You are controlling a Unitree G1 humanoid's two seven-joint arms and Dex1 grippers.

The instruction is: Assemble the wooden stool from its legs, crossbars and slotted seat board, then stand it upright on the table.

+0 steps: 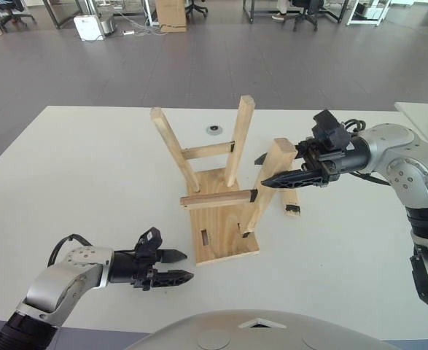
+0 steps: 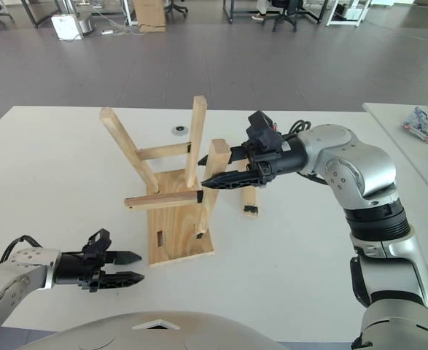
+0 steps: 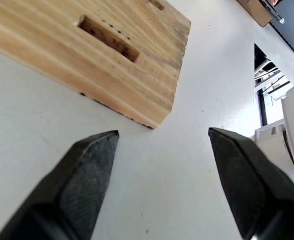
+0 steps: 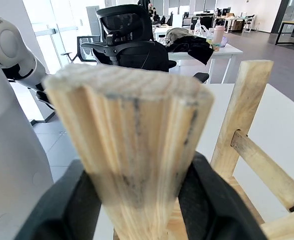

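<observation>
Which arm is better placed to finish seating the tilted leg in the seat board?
Right, probably. The right gripper is shut on the tilted leg near its top; the leg's lower end meets the seat board. The left gripper is open beside the board's near edge, holding nothing.

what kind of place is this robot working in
Probably an open-plan office or robotics lab. A black office chair stands by a cluttered desk, a cardboard box sits on the wide grey floor, and the half-built wooden stool is on a white table.
</observation>
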